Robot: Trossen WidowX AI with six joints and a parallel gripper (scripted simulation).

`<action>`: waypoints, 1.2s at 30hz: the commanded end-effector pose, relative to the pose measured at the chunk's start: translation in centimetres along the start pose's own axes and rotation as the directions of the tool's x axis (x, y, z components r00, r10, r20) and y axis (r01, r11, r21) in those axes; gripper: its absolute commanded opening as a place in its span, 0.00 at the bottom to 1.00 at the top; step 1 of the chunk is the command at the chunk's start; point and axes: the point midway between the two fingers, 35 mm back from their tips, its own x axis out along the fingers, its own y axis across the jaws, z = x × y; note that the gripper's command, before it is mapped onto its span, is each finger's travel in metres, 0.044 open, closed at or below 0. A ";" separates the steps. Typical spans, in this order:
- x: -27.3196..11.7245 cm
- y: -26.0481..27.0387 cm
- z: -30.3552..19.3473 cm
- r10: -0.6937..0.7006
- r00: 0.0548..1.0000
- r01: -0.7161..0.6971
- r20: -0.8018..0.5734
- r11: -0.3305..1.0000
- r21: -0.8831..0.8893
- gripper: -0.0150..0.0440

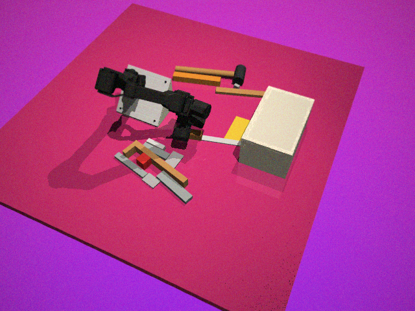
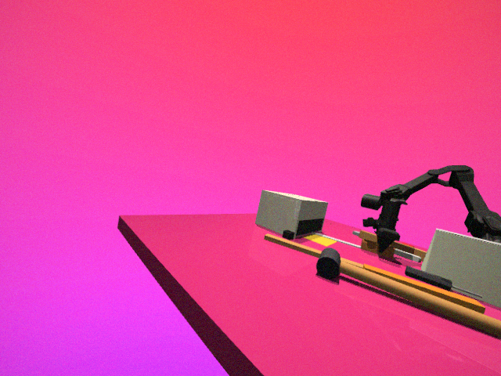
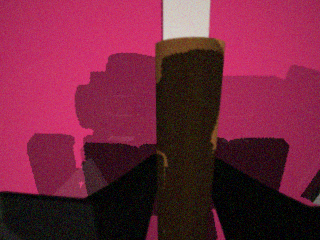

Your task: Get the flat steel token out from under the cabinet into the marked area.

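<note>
Steel token: out of sight, presumably beneath the cream cabinet (image 1: 276, 116) (image 2: 277, 212), right of the top frame. Step in hand: probing or raking with the pale blade (image 1: 221, 140) (image 2: 340, 240) (image 3: 186, 19); next, likely a draw toward the yellow marked area (image 1: 236, 127) (image 2: 322, 240). Gripper (image 1: 187, 137) (image 2: 386, 244) (image 3: 182, 161): fingers part-open, clamped on the wooden handle (image 1: 196, 134) (image 2: 369, 245) (image 3: 189, 100).

3 views. Top: high, oblique, looking down over the whole arm and cabinet (image 1: 268, 124) (image 2: 279, 212). Exterior: low beside 1 table corner, looking across; shares both. Wrist: close above the tool handle (image 1: 195, 134) (image 2: 369, 245) (image 3: 189, 125), facing down.
</note>
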 end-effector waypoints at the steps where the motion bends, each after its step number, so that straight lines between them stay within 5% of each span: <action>1: 0.1 0.0 -0.8 0.000 1.000 0.000 -0.005 1.000 -0.004 0.25; 36: -0.1 -0.9 -3.0 0.000 1.000 0.000 -0.002 0.999 -0.040 0.25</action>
